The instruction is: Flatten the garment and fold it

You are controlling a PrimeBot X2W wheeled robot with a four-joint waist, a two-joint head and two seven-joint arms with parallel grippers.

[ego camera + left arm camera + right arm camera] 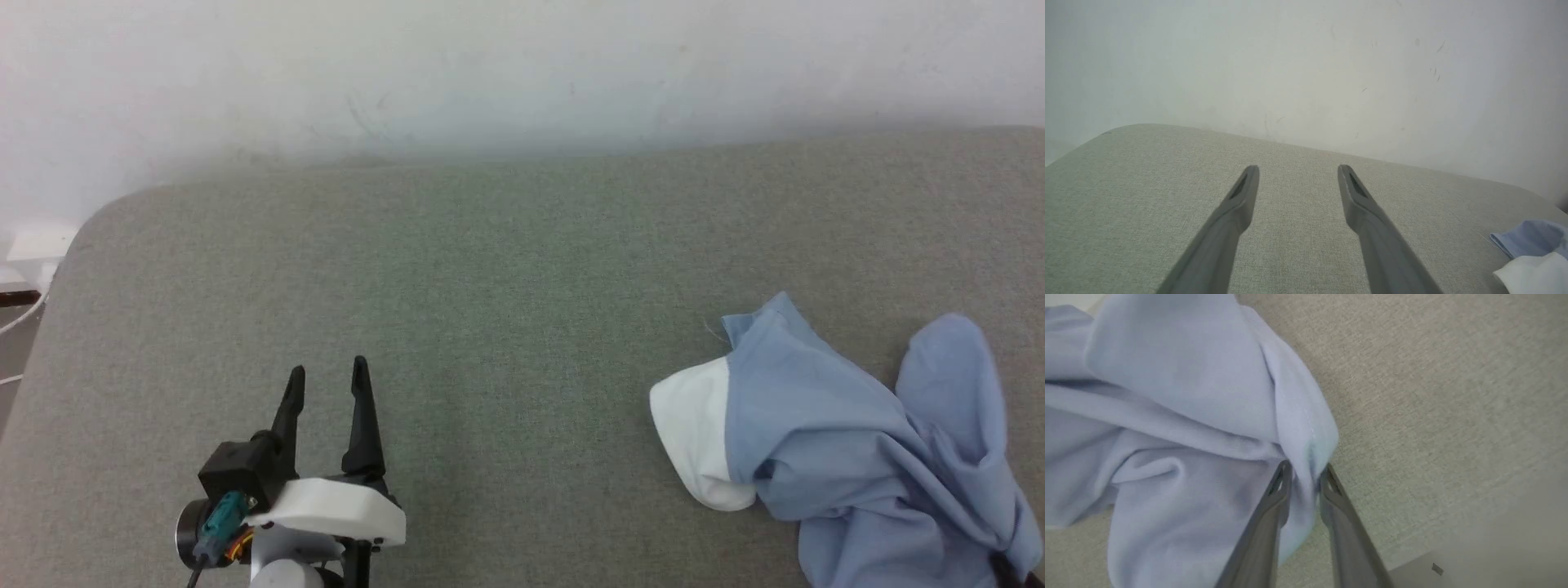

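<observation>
Two hands, one busy. At lower left of head view, left hand (326, 371) sits over bare grey table (506, 269), fingers spread, nothing in it. Further right, garment (865, 457) lies crumpled at lower right, white collar (694, 433) toward frame centre. In wrist view, right hand (1305, 473) has its fingers nearly together, pinching a fold of blue fabric. Cloth looks light, soft and limp, so it will likely sag and bunch. Better holds are probably shoulder seams or hem corners.

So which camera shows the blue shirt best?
The head view: the garment lies crumpled on the grey surface, white collar part and blue folds together, though its lower edge is cut off. The right wrist view shows one fold close up, pinched in the right gripper. The left wrist view catches a blue-and-white corner.
</observation>
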